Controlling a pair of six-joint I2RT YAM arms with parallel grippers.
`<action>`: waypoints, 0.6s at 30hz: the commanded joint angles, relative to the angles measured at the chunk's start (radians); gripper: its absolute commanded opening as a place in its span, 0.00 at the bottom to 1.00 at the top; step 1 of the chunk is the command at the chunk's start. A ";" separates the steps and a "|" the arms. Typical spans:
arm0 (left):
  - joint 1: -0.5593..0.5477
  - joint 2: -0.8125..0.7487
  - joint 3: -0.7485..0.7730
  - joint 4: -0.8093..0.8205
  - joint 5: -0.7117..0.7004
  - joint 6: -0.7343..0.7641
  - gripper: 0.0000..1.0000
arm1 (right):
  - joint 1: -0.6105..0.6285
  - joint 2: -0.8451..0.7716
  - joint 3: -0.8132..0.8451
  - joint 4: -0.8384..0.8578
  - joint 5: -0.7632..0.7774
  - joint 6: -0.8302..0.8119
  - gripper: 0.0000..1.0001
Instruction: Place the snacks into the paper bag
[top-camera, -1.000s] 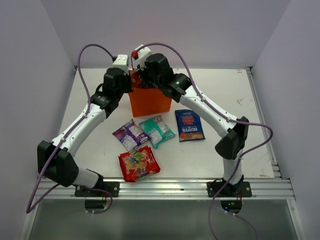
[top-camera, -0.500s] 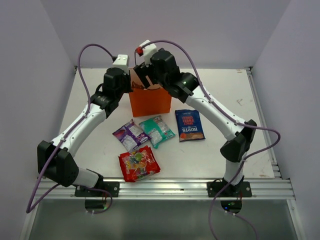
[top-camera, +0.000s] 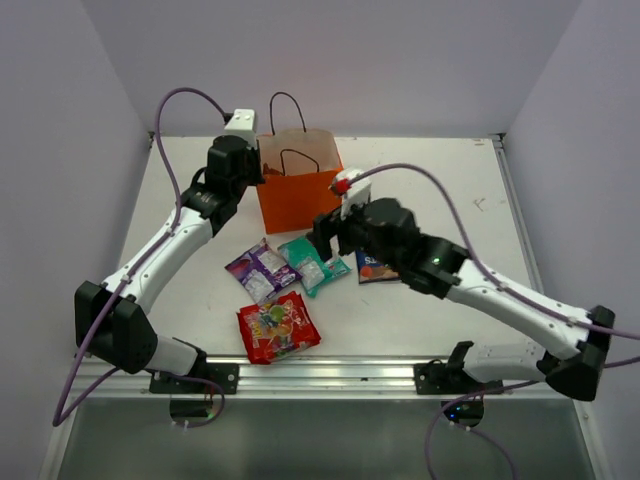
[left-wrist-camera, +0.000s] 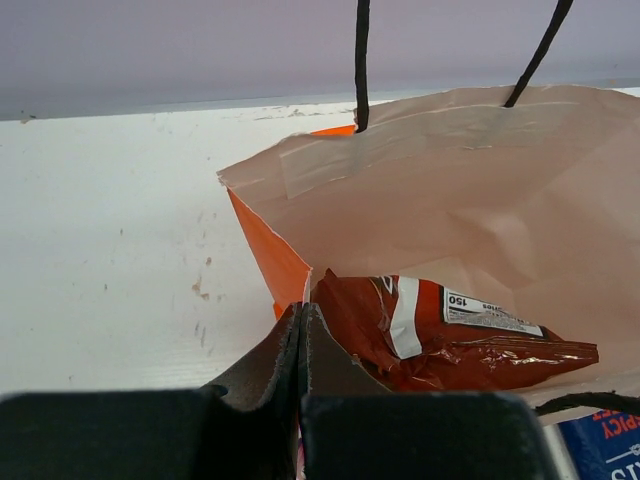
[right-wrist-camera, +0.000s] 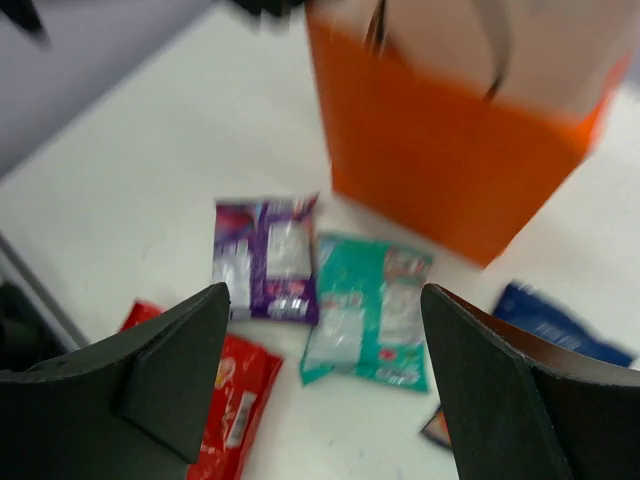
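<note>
- Four snacks lie flat on the tabletop (top-camera: 450, 180) in the top view. They are the small purple pack (top-camera: 262, 270), the small teal pack (top-camera: 312, 262), the red candy bag (top-camera: 277, 330) nearest the arm bases, and the dark blue bag (top-camera: 375, 268), which the right arm half covers.
- A second ago the right claw (top-camera: 322, 243) was up at the mouth of the paper bag (top-camera: 298, 190). It has now swung back high over these packets, with its fingers spread wide and nothing in them. The left claw (top-camera: 250, 165) stays at the bag's left rim.
- One snack shows inside the paper bag in the left wrist view: the red-orange Doritos bag (left-wrist-camera: 450, 335) lies on its side. The left claw is pressed shut on the bag's orange edge and seems to hold the mouth open. By my judgement one of the five snacks is delivered and four remain.
- The right wrist view is blurred by motion, and the wide claw frames the loose packets.
  - The teal pack sits between the two fingers, well ahead of them and not touched.
  - The purple pack is just beside the teal one.
  - The candy bag is near one finger and the blue bag is off to the other side.
  - The paper bag stands upright beyond them all.
- The teal pack looks the likeliest next pick.
</note>
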 joint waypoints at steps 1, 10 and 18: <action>-0.004 -0.015 -0.007 0.026 -0.019 0.025 0.00 | 0.070 0.116 -0.216 0.083 -0.085 0.200 0.81; -0.004 -0.026 -0.012 0.013 -0.022 0.024 0.00 | 0.131 0.294 -0.246 0.241 -0.085 0.249 0.81; -0.004 -0.027 -0.018 0.018 -0.024 0.030 0.00 | 0.169 0.426 -0.266 0.300 -0.146 0.303 0.80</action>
